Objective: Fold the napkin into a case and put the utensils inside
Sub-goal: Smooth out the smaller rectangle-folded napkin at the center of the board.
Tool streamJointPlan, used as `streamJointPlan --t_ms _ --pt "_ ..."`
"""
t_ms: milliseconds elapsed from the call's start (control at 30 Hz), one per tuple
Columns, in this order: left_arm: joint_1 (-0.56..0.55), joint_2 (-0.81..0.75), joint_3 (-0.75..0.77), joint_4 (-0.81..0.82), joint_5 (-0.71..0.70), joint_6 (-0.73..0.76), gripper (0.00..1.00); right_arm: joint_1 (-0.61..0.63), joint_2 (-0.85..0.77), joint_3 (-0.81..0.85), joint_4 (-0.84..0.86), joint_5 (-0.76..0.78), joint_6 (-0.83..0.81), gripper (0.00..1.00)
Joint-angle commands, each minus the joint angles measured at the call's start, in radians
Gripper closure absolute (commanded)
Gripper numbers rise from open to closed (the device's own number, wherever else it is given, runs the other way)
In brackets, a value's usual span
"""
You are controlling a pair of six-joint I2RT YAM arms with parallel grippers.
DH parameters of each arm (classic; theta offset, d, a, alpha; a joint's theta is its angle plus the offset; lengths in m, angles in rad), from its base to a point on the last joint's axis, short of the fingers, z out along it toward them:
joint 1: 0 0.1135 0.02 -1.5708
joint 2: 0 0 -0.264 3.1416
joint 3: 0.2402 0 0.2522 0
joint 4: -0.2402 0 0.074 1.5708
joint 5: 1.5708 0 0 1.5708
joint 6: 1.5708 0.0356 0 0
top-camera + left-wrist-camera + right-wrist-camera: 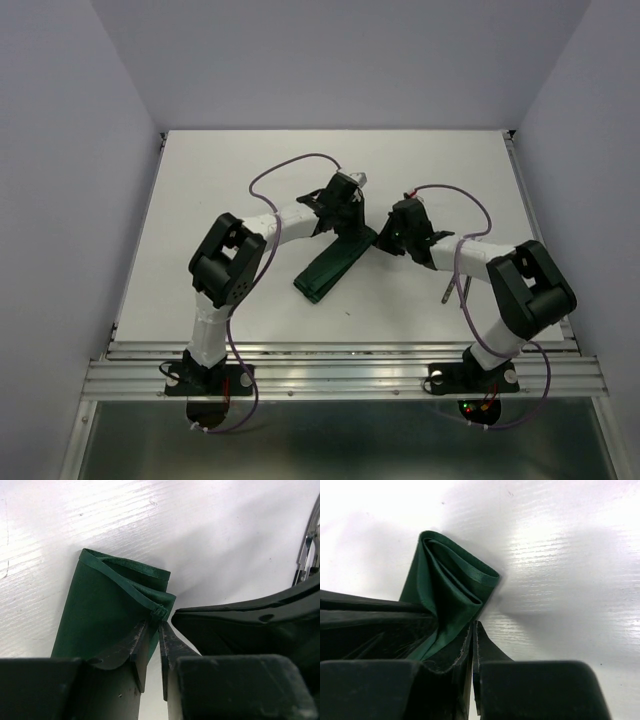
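The dark green napkin (335,265) lies folded as a long narrow strip in the middle of the table. My left gripper (345,215) is at its far end and is slightly open at the hem at a corner of the cloth (159,612). The folded layers (110,610) fan out there. My right gripper (397,238) is shut, its tips (474,623) right against the same end of the napkin (450,590). No cloth shows between its fingers. The silver utensils (447,293) lie on the table under my right arm, partly hidden.
The white table (250,180) is boxed in by pale walls on three sides. The aluminium rail (340,375) with both arm bases runs along the near edge. My two grippers are nearly touching over the cloth's far end.
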Motion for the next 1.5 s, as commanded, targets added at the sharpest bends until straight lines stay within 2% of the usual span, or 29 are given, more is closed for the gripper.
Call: streamJointPlan --t_ms 0,333,500,633,833,1067,1233,1400,1467 --pt "-0.005 -0.029 -0.007 0.035 0.017 0.025 0.75 -0.001 -0.076 -0.002 -0.015 0.048 -0.015 0.93" --pt "-0.005 0.024 -0.007 0.084 0.126 0.022 0.79 -0.030 -0.115 0.020 -0.025 0.051 -0.015 0.88" --pt "-0.005 0.045 0.005 0.084 0.143 0.039 0.79 -0.030 -0.066 0.062 -0.025 0.022 -0.021 0.79" --pt "-0.002 0.071 0.021 0.084 0.159 0.045 0.80 -0.030 -0.048 0.090 -0.028 0.010 -0.018 0.76" --pt "0.001 0.097 0.030 0.121 0.177 0.045 0.87 -0.030 -0.069 0.082 -0.028 0.031 -0.016 0.73" --pt "0.001 -0.053 -0.030 0.103 0.206 0.048 0.87 -0.057 -0.126 0.050 -0.027 0.047 -0.016 0.73" --pt "0.001 -0.159 -0.089 0.057 0.251 0.062 0.87 -0.058 -0.109 0.068 -0.039 0.028 -0.030 0.73" --pt "0.001 -0.237 -0.140 0.020 0.267 0.072 0.87 -0.058 -0.080 0.091 -0.036 -0.018 -0.050 0.75" --pt "0.001 -0.272 -0.169 0.011 0.251 0.077 0.90 -0.058 -0.072 0.097 -0.033 -0.030 -0.055 0.79"
